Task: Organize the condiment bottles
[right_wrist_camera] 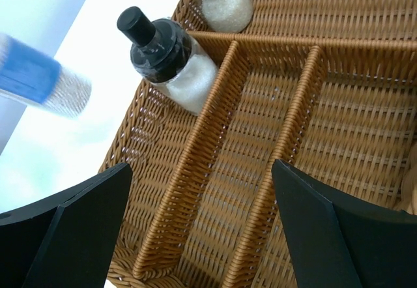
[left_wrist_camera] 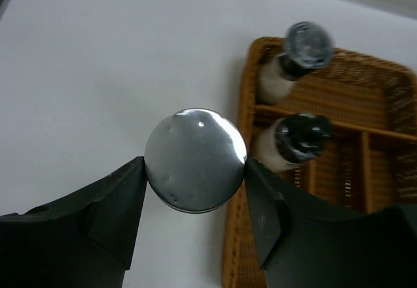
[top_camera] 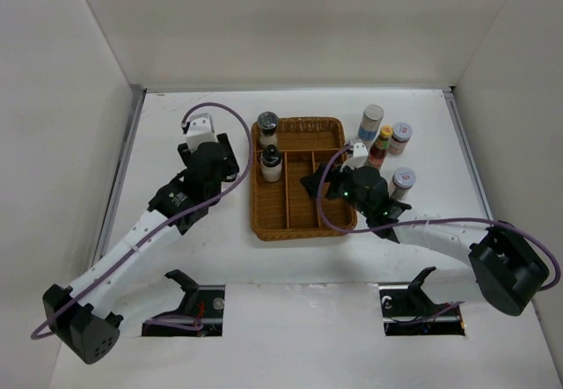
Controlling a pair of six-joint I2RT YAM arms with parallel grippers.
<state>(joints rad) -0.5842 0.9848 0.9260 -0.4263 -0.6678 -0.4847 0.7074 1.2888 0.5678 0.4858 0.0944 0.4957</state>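
Silver-capped shaker | grasped by left end effector | right end effector unclenched over basket

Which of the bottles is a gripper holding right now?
The silver-capped bottle, clamped in the left gripper left of the wicker basket; the others all stand free.

Seven condiment bottles, one wicker basket
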